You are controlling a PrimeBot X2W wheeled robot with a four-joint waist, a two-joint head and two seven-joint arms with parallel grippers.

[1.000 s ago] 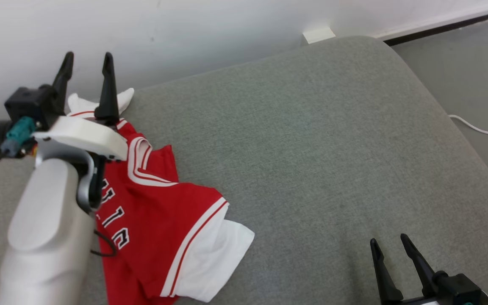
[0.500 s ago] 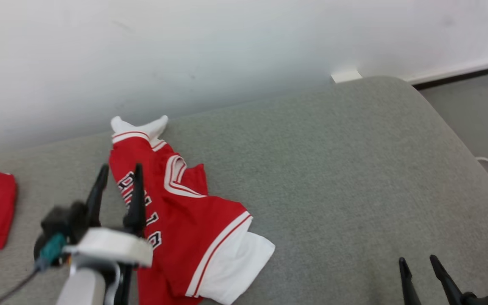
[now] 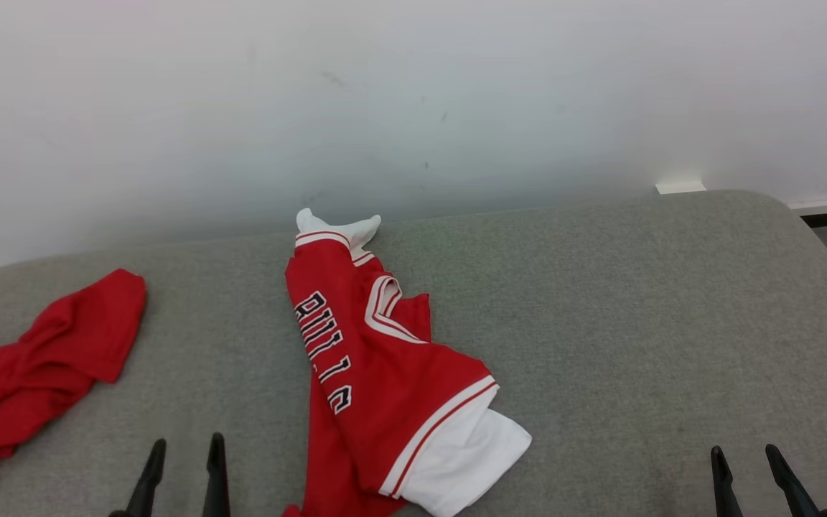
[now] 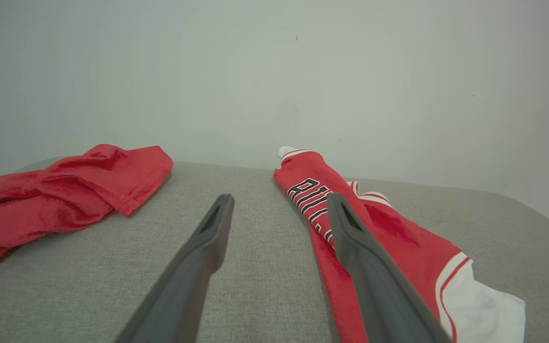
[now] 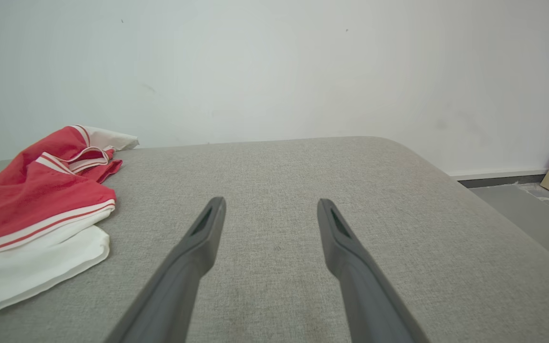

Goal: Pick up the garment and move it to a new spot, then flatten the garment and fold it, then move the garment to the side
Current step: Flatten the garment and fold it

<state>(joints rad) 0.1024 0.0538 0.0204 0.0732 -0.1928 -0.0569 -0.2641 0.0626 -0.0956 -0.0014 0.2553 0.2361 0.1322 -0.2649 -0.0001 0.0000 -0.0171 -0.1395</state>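
The garment (image 3: 377, 366), a red jersey with white sleeves, white stripes and black lettering, lies folded lengthwise on the grey cushion (image 3: 600, 323), running from the wall toward me. In the left wrist view the garment (image 4: 389, 238) lies to the right of my fingers; in the right wrist view the garment (image 5: 36, 205) is at the far left. My left gripper (image 3: 185, 449) stands open at the lower left, apart from the jersey. My right gripper (image 3: 744, 456) is open at the lower right, over bare cushion. Neither holds anything.
A second, plain red cloth (image 3: 33, 366) lies crumpled at the cushion's left end, also seen as the red cloth (image 4: 60, 190) in the left wrist view. A white wall (image 3: 413, 108) backs the cushion. The cushion's rounded right edge (image 5: 427, 157) drops to grey floor (image 5: 532, 209).
My left arm has drawn back from over the jersey's far end to the lower left. The camera has turned, bringing the second red cloth into view. The jersey has kept its shape.
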